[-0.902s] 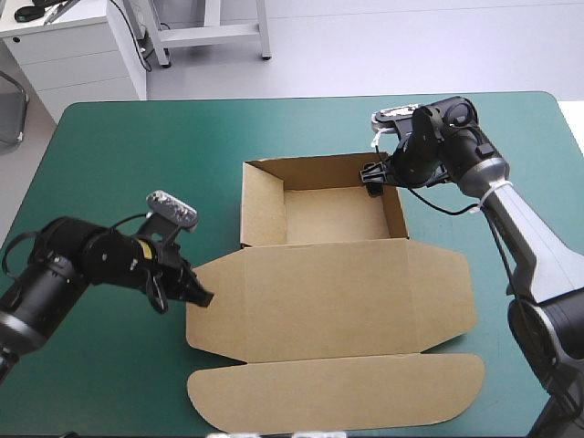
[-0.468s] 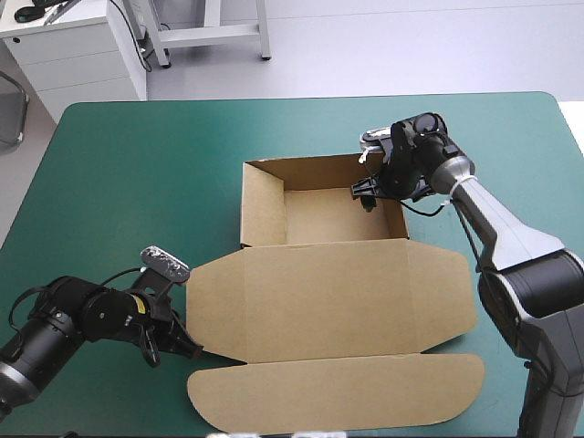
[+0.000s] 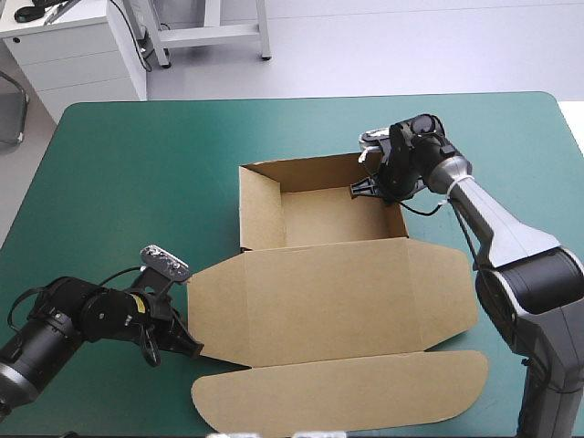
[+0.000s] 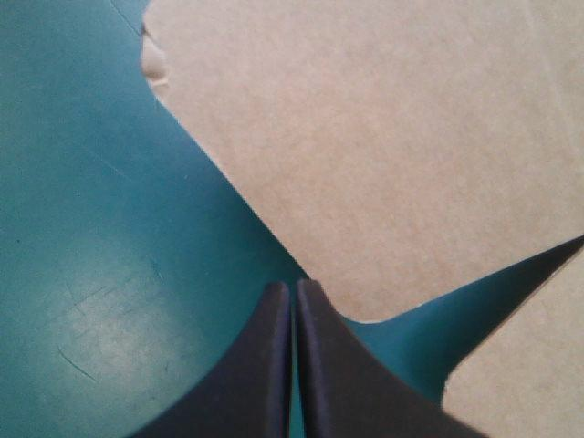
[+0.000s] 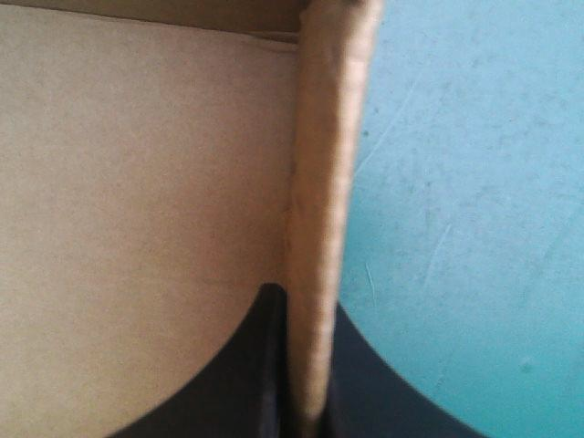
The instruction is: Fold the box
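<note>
light, stiff box (image 3: 260,210), we reckon: best held by walls
our right gripper (image 3: 370,187) pinches one; left gripper (image 3: 187,345) closed, empty, beside the lid (image 3: 328,287)

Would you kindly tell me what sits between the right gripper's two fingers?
A raised wall of the box, clamped edge-on by the right gripper, as the right wrist view shows.

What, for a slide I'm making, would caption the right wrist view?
Right gripper shut on a raised wall of the box, its interior on one side, teal-green cover on the other.
</note>
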### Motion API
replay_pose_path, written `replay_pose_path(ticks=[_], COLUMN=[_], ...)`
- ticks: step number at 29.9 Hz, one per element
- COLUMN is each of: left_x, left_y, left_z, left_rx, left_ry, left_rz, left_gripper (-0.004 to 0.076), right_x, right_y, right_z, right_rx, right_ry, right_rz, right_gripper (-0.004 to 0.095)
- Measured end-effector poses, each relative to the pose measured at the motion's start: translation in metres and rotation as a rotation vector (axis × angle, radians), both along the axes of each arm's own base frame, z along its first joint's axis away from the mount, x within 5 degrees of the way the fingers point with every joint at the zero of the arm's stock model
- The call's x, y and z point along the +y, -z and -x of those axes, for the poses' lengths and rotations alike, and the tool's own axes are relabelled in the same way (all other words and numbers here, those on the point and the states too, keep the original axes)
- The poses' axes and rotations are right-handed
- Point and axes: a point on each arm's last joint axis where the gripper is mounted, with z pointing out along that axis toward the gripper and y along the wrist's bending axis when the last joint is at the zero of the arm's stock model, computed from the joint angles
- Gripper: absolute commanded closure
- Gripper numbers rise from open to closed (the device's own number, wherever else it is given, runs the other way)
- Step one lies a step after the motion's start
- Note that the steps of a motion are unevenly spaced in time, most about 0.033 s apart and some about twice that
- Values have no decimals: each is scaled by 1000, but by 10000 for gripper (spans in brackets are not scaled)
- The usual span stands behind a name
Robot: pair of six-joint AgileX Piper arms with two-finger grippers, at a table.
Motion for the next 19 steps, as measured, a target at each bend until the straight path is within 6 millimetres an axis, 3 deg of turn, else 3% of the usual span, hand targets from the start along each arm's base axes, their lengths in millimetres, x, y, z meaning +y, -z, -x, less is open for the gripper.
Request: replay_pose_path(ticks=[6, 11, 14, 19], left_x=[0, 0, 0, 0], left_y=[0, 0, 0, 0], left_z=[0, -1, -1, -1], left_rx=[-6, -7, -8, -12], left_ry=[-1, -1, -1, 0], left_rz=[2, 3, 1, -5], left_gripper=[731, 731, 731, 731], right_x=[-5, -29, -60, -138], right_y=[-25, -60, -78, -85], right_z=[-9, -22, -31, -41], right_rx=[-106, -248, -314, -341], right_ry=[-11, 27, 99, 270], right_rz=[64, 136, 155, 193], right_gripper=[928, 928, 928, 928])
